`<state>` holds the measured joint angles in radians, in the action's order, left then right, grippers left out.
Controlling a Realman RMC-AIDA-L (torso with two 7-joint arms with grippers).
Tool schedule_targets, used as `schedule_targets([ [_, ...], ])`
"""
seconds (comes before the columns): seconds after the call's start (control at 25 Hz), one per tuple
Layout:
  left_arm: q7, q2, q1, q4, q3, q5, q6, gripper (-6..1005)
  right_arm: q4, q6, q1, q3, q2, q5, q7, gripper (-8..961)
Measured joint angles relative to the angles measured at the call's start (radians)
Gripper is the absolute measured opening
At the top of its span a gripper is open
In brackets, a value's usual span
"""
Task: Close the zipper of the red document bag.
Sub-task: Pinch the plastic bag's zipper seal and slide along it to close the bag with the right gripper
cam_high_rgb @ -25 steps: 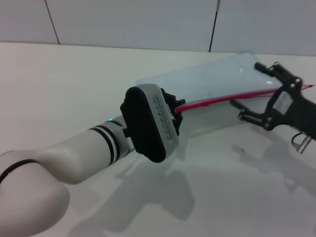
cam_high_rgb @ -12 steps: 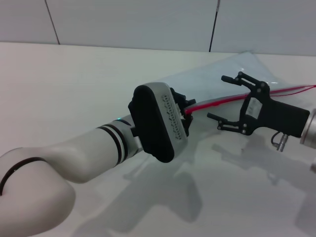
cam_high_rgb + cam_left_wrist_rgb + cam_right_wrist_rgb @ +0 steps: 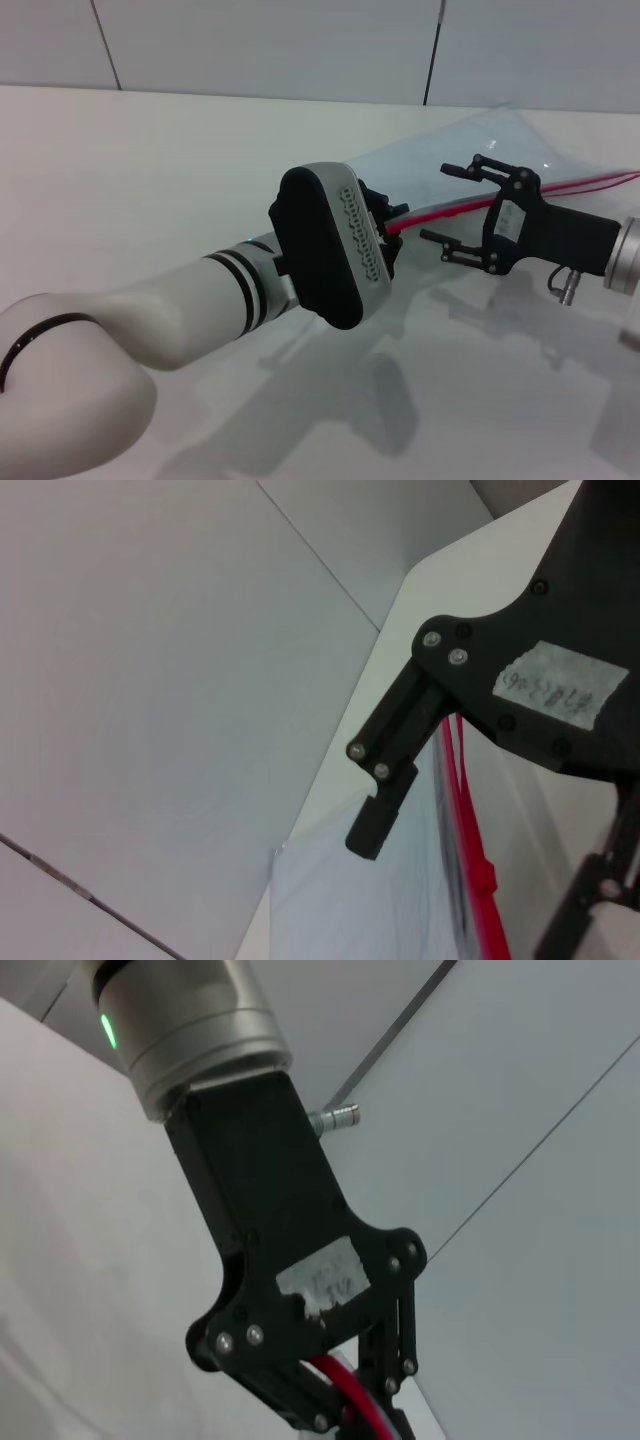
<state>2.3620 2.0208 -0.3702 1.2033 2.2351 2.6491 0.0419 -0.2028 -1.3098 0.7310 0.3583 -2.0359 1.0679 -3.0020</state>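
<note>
The red document bag (image 3: 425, 150) lies translucent and pale at the far right of the white table, partly lifted. Its zipper (image 3: 585, 184) runs as a thin red strip along the near edge. My left gripper (image 3: 393, 224), mostly hidden behind its wrist block, is shut on the zipper's left end; the right wrist view shows that gripper (image 3: 345, 1415) clamped on the red strip. Just to the right, my right gripper (image 3: 450, 203) is open, one finger above and one below the strip. In the left wrist view, a right finger (image 3: 385, 790) stands beside the zipper (image 3: 470, 820).
The white table (image 3: 150, 170) stretches bare to the left and front. A grey panelled wall (image 3: 270, 40) closes off the back. My left forearm (image 3: 150, 320) crosses the near left part of the table.
My right gripper has moved slightly left and down along the zipper, staying a short way right of the left gripper. The left gripper shifted slightly right, holding on.
</note>
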Motion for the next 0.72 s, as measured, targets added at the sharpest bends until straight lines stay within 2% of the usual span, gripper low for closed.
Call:
schedule_targets([
  [0.24,0.000,-0.001,0.002,0.001,0.000,0.000,0.000,58,-0.008,0.004,0.002,0.001,0.000,0.000,0.000,710],
  [0.32,0.000,-0.002,0.002,0.001,0.000,0.000,0.000,58,-0.009,0.004,0.001,0.001,0.000,0.000,0.000,493],
  [0.72,0.000,-0.003,0.012,0.025,0.001,0.000,0.007,58,-0.017,0.006,0.001,0.016,0.000,0.000,-0.002,363],
])
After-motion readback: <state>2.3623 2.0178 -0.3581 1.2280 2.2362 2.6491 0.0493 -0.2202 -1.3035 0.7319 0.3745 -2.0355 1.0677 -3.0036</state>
